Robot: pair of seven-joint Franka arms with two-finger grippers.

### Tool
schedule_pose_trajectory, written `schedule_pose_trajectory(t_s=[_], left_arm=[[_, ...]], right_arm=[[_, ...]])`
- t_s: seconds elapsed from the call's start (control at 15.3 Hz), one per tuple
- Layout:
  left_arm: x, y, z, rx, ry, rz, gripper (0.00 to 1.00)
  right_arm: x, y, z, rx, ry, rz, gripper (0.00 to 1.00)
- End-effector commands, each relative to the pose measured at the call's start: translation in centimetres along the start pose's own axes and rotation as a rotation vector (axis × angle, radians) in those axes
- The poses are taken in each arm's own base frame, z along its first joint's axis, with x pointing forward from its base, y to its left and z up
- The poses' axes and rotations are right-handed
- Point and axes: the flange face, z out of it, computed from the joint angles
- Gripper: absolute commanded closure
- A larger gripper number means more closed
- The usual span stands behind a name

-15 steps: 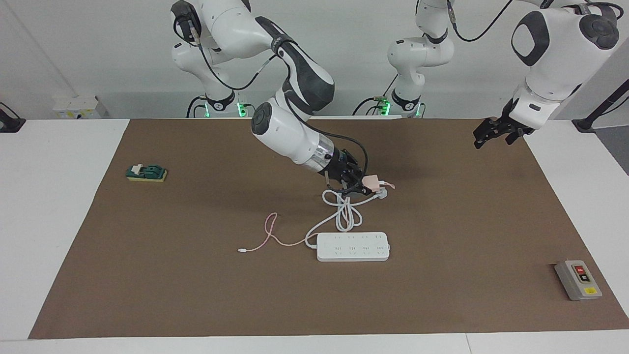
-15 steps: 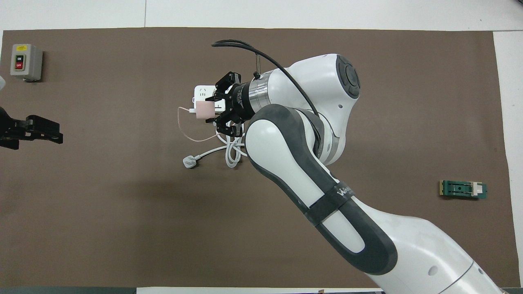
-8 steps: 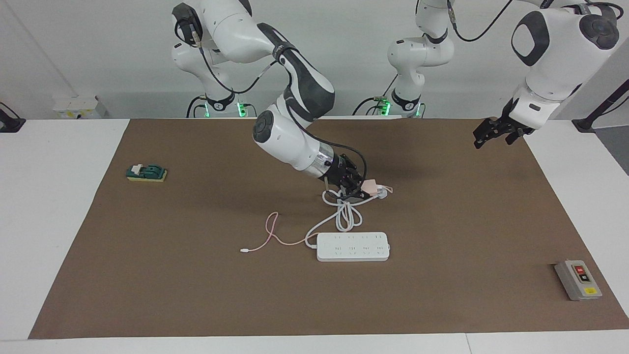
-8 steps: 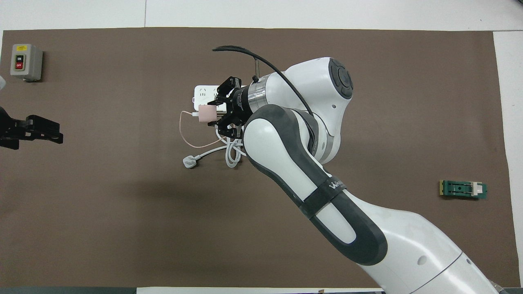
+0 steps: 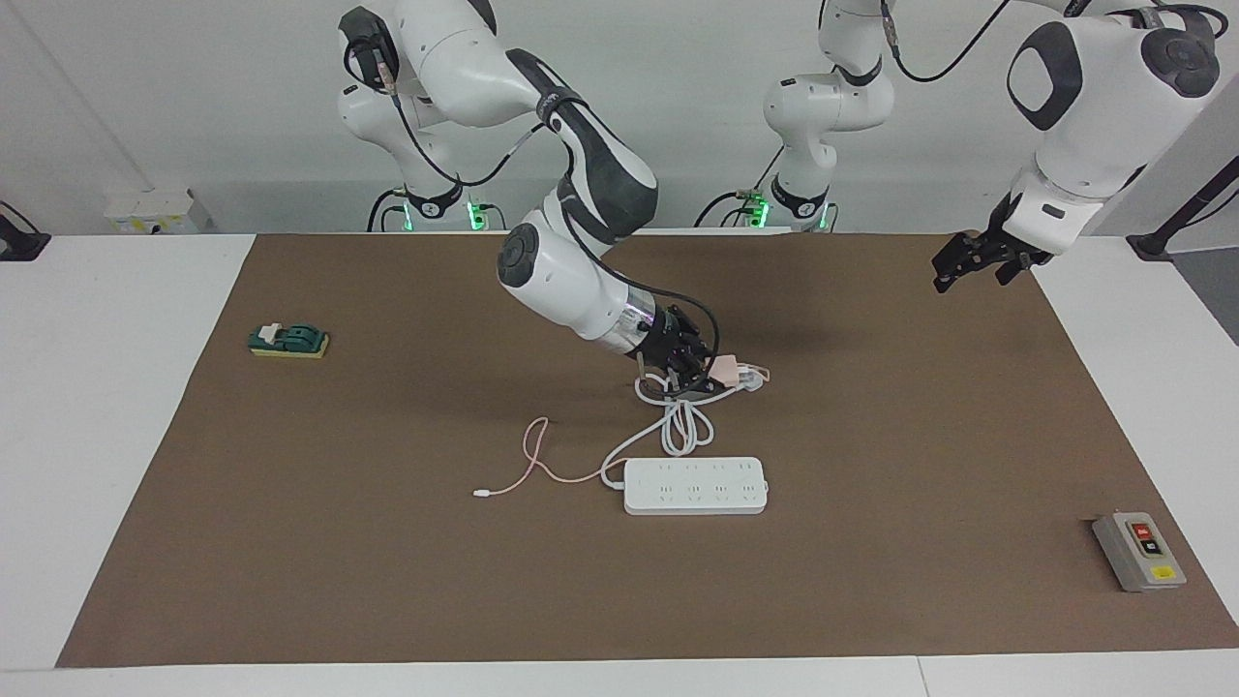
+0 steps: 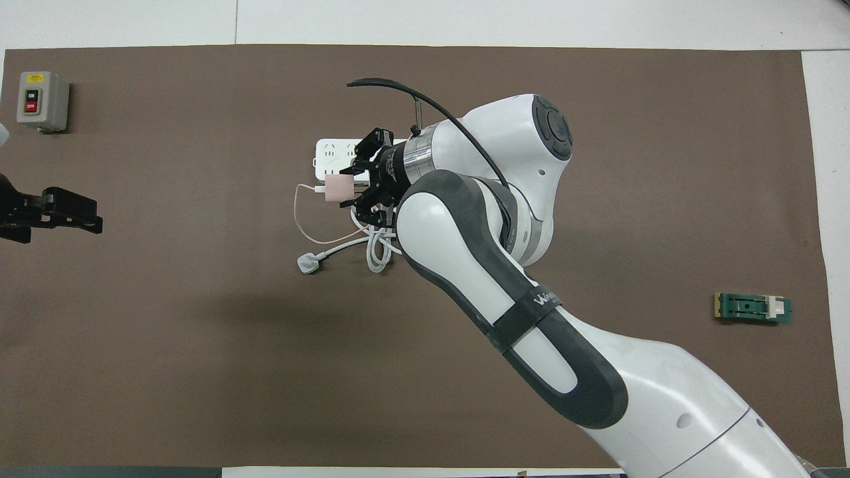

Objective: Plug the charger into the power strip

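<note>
Pink and small, the charger (image 5: 725,367) sits clamped in the right gripper (image 5: 710,372), whose fingers are pressed together on it, the gripper's black links splayed to either side. It is held in the air above the looped white cord (image 5: 678,418) of the strip (image 5: 695,485), over the mat (image 5: 387,581) on the robots' side of the strip. Its thin pink cable (image 5: 532,460) leaves the cube toward the left arm's end; another stretch of it lies on the mat beside the strip, toward the right arm's end, and ends in a white tip (image 5: 478,494).

White and flat, the strip lies near the middle of the mat, its sockets facing up. Its thick cord runs from the end toward the right arm, coils nearer to the robots than the strip, and ends in a white plug (image 6: 307,263) lying on the mat nearer to the robots than the held charger.

Well apart from the strip, the left gripper (image 5: 968,263) waits in the air over the mat's edge at the left arm's end, fingers spread apart and holding nothing.

Farther from the robots than the strip, at the left arm's end, a grey switch box (image 5: 1138,551) rests at the mat's corner. Nearer to the robots than the strip, at the right arm's end, lies a green block (image 5: 288,340).
</note>
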Motion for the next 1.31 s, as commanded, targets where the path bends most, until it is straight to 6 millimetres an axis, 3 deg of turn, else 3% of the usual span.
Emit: schedule_pose_trajectory(t_s=[0.0,0.2,0.59,1.24], left_arm=[[-0.3,-0.2,-0.4,-0.011,0.014,0.003,0.0],[-0.3,-0.2,-0.4,-0.011,0.014,0.003,0.0],[-0.3,-0.2,-0.4,-0.011,0.014,0.003,0.0],[-0.3,-0.2,-0.4,-0.011,0.014,0.003,0.0]], right_arm=[[-0.2,0.0,-0.5,-0.01,0.023,0.004,1.0],[-0.6,0.1,-0.8,-0.032,0.018,0.0,1.0],[0.2,-0.7,-3.9,-0.049,0.016,0.026,1.0],[0.3,-0.7,-3.9,-0.059,0.035,0.02,1.0]])
